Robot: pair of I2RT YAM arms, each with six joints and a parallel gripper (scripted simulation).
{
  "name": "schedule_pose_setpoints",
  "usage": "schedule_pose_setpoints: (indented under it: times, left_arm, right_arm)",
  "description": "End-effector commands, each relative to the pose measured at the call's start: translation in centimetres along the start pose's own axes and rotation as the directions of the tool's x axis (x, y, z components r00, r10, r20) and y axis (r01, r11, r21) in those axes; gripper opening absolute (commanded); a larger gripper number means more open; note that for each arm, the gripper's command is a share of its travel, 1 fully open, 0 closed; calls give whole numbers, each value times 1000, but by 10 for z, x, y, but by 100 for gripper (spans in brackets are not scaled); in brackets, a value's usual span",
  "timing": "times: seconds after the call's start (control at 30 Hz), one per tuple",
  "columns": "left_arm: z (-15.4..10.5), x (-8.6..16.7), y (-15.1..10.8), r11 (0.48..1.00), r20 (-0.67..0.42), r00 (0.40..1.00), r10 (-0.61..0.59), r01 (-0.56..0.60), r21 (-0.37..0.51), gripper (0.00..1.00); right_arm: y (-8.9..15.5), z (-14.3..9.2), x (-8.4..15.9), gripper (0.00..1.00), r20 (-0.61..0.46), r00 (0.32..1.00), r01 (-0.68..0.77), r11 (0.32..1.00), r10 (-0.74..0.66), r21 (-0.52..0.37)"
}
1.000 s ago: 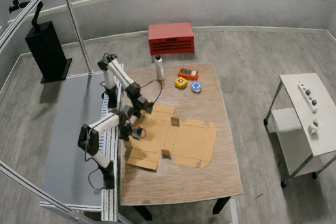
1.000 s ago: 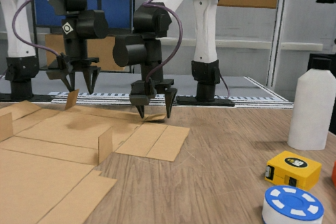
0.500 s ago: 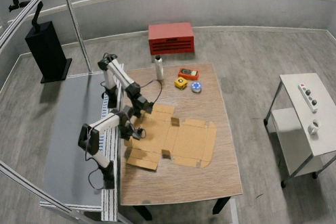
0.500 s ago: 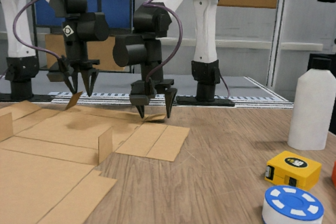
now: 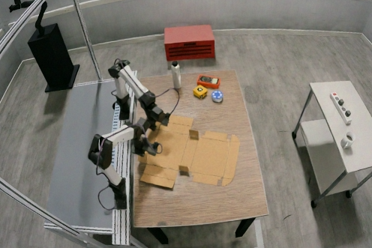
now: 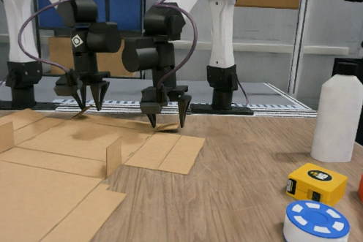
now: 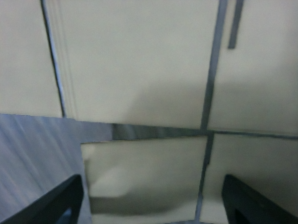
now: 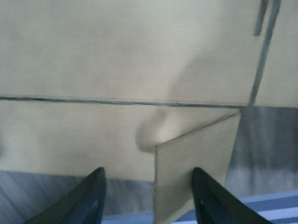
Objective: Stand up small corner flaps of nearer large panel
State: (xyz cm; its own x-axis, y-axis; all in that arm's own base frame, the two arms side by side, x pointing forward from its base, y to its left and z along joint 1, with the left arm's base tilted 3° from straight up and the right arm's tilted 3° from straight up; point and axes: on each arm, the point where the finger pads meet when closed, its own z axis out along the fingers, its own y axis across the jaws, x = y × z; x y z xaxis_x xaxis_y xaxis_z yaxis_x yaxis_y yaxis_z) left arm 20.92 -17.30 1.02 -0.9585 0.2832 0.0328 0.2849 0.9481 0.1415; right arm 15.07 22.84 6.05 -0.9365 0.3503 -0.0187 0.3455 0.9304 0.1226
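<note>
Exterior view: two flaps stand; right flap leans, left flap lies low; left gripper wide, right gripper half-open, both empty.

No legible txt, brand or no. can be made out; only blurred, unreadable marks are seen on the yellow tape measure's label.

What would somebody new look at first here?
Probably the two black-and-white robot arms, with their dark jaws pointing down over a big flattened cardboard box on the wooden table. Next, maybe the bright red chest on the floor beyond the table, or the tall white bottle standing near a yellow tape measure.
</note>
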Motion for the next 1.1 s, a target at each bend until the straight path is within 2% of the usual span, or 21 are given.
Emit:
schedule_pose_setpoints:
  times: [0.0,0.13,0.2,0.23,0.3,0.37,0.43,0.47,0.63,0.67,1.07]
  left_arm:
    - [12,4,0,1000,-20,1000,-2,2,-23,76]
    - [12,4,0,1000,-20,1000,-2,2,-23,76]
    - [12,4,0,1000,-20,1000,-2,2,-23,76]
    - [12,4,0,1000,-20,1000,-2,2,-23,76]
    - [12,4,0,1000,-20,1000,-2,2,-23,76]
    - [12,4,0,1000,-20,1000,-2,2,-23,76]
    - [12,4,0,1000,-20,1000,-2,2,-23,76]
    - [12,4,0,1000,-20,1000,-2,2,-23,76]
    - [12,4,0,1000,-20,1000,-2,2,-23,76]
    - [12,4,0,1000,-20,1000,-2,2,-23,76]
    - [12,4,0,1000,-20,1000,-2,2,-23,76]
  right_arm:
    - [14,0,-3,48,17,1000,-3,999,4,-40]
    - [9,16,0,48,11,1000,-1,1000,1,-14]
    - [15,16,-1,48,13,1000,-1,1000,1,-26]
    - [8,7,-4,48,19,1000,-2,999,2,-52]
    - [8,7,-2,48,18,1000,3,999,-2,-52]
    - [20,0,-5,48,25,1000,3,997,-1,-82]
    - [17,1,-4,48,23,1000,3,997,-1,-72]
    - [11,8,-2,48,12,1000,0,999,0,-40]
    - [11,8,-2,48,12,1000,0,999,0,-40]
    - [16,1,-4,48,22,1000,3,998,-1,-69]
    - [11,-21,-5,48,21,1000,1,998,0,-63]
